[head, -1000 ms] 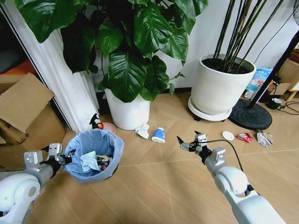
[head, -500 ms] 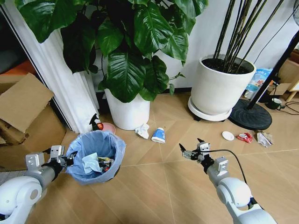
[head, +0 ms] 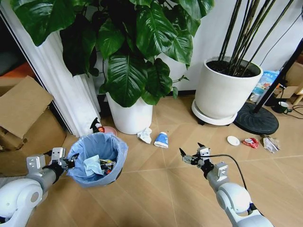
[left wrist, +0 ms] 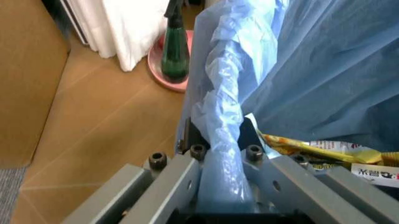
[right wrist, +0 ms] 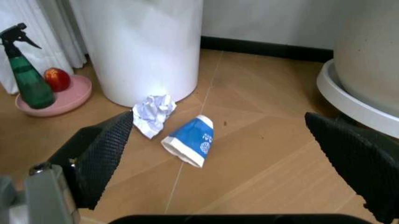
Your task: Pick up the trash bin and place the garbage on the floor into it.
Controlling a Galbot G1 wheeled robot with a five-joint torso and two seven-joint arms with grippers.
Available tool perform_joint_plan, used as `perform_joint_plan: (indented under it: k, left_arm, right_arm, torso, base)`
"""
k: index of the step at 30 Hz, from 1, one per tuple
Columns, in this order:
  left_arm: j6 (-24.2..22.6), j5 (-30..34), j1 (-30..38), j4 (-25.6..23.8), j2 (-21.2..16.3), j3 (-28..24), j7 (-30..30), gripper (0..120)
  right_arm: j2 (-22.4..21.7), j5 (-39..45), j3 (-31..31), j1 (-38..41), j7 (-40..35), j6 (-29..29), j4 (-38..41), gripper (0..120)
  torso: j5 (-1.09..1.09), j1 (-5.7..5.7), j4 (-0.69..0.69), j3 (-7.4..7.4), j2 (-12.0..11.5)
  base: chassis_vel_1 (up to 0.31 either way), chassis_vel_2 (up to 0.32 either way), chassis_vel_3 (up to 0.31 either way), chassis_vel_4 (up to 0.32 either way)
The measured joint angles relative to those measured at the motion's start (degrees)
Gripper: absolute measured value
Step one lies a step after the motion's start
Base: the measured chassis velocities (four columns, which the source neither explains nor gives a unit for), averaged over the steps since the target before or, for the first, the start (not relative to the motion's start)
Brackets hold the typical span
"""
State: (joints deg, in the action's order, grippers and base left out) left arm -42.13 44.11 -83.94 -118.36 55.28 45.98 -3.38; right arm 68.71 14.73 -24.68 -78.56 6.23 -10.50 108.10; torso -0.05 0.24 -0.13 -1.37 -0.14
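Right gripper [head: 190,156] is spread wide; the crushed cup [head: 161,139] at 11 o'clock is light, best pinched at its rim.

Left gripper [head: 66,161] is pinched on the trash bin [head: 97,158] rim.

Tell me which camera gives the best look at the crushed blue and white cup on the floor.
The right wrist view: the cup lies near the middle, between the open right gripper's fingers, beside the crumpled paper. The head view shows the cup smaller, ahead of that gripper. The left wrist view looks at the trash bin's bag instead.
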Motion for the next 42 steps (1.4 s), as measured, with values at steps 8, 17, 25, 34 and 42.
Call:
perform_joint_plan:
  k: [8,17,25,34,42]
  left_arm:
    - [0.00,-0.02,0.14,0.22,0.25,-0.13,0.04,0]
    - [0.00,-0.05,0.39,0.55,0.29,-0.20,0.01,0]
    - [0.00,-0.10,0.52,0.67,0.38,-0.26,-0.19,0]
    - [0.00,-0.12,0.55,0.43,0.43,-0.28,-0.34,0]
    - [0.00,-0.07,0.10,-0.07,0.38,0.03,-0.37,0]
  right_arm:
    - [-0.09,-0.07,0.35,0.37,0.04,0.00,-0.55,100]
    - [-0.12,-0.04,1.23,1.49,0.24,0.03,-1.72,100]
    - [-0.02,-0.03,2.13,2.39,0.46,0.21,-3.05,100]
    - [-0.01,0.52,4.17,4.12,1.19,1.30,-7.00,100]
    - [1.77,0.55,8.07,9.93,2.20,2.30,-17.25,100]
  torso:
    - [-0.01,0.00,0.01,0.00,0.00]
    - [0.00,0.00,-0.01,0.00,0.00]
    - [0.00,0.00,0.00,0.00,0.00]
    - [0.01,0.00,-0.02,-0.01,0.00]
    - [0.01,-0.01,0.01,0.00,0.00]
  base:
    - [-0.078,0.094,0.090,-0.090]
    - [-0.098,0.085,0.085,-0.092]
    - [-0.092,0.111,0.106,-0.098]
    - [-0.103,0.088,0.081,-0.093]
    - [-0.026,0.021,0.022,-0.018]
